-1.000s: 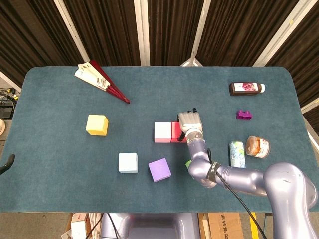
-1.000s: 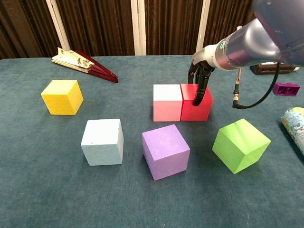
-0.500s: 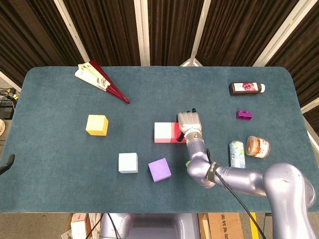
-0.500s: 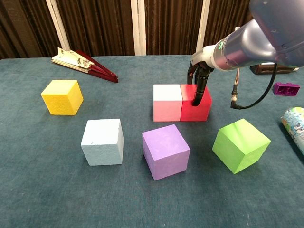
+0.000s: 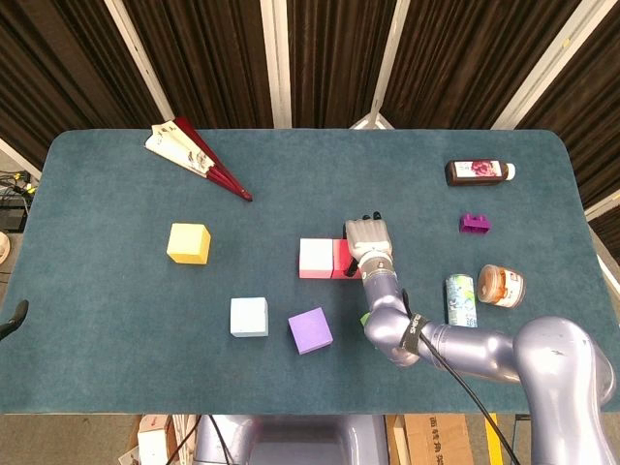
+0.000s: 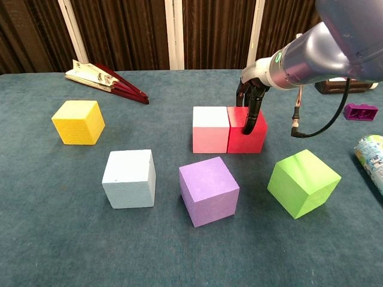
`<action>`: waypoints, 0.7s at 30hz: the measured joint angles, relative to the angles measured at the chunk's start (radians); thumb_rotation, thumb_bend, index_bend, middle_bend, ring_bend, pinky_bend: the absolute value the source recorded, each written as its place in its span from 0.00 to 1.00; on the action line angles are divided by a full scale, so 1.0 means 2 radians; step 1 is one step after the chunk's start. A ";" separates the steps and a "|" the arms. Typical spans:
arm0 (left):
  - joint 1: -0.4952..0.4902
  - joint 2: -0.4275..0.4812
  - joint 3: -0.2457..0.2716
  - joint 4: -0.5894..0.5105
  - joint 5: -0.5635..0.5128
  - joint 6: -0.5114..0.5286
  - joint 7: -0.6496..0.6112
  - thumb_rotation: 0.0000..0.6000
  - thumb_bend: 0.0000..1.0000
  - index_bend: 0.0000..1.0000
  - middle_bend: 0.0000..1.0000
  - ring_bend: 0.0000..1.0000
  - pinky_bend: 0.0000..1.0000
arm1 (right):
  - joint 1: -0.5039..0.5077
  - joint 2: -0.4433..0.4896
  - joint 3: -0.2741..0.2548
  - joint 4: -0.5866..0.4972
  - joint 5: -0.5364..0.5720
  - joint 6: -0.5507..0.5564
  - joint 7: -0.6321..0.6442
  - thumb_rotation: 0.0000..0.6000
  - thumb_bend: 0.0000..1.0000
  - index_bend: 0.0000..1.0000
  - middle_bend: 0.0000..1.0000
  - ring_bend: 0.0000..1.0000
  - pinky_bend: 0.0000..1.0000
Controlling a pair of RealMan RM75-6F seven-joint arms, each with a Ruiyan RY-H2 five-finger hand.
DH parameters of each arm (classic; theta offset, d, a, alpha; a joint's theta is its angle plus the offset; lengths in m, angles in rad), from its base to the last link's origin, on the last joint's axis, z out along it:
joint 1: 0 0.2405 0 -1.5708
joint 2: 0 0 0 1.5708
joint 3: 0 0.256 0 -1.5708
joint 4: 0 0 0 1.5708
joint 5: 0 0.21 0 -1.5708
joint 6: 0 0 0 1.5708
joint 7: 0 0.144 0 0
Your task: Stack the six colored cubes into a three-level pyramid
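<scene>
The red cube (image 6: pixel 239 140) (image 5: pixel 341 260) sits flush against the right side of the pink cube (image 6: pixel 210 131) (image 5: pixel 316 258) at mid-table. My right hand (image 6: pixel 251 101) (image 5: pixel 367 237) grips the red cube from above: one finger lies down its near face and the others reach over its far edge. Loose on the cloth are the purple cube (image 6: pixel 209 190) (image 5: pixel 310 330), light blue cube (image 6: pixel 129 177) (image 5: pixel 249 317), yellow cube (image 6: pixel 78 121) (image 5: pixel 188 243) and green cube (image 6: pixel 303 182). In the head view my arm mostly hides the green cube. A fingertip of my left hand shows at the left edge of the head view.
A folded red and white fan (image 5: pixel 199 160) (image 6: pixel 105 81) lies at the back left. On the right side are a brown bottle (image 5: pixel 478 171), a small purple brick (image 5: pixel 475 224) (image 6: pixel 361 111), a can (image 5: pixel 461 300) (image 6: pixel 372 152) and a jar (image 5: pixel 500 287).
</scene>
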 measured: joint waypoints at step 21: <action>0.000 0.000 0.000 -0.003 -0.002 -0.001 0.003 1.00 0.32 0.10 0.00 0.00 0.03 | 0.003 0.013 0.000 -0.015 0.016 -0.007 -0.020 1.00 0.25 0.15 0.10 0.00 0.00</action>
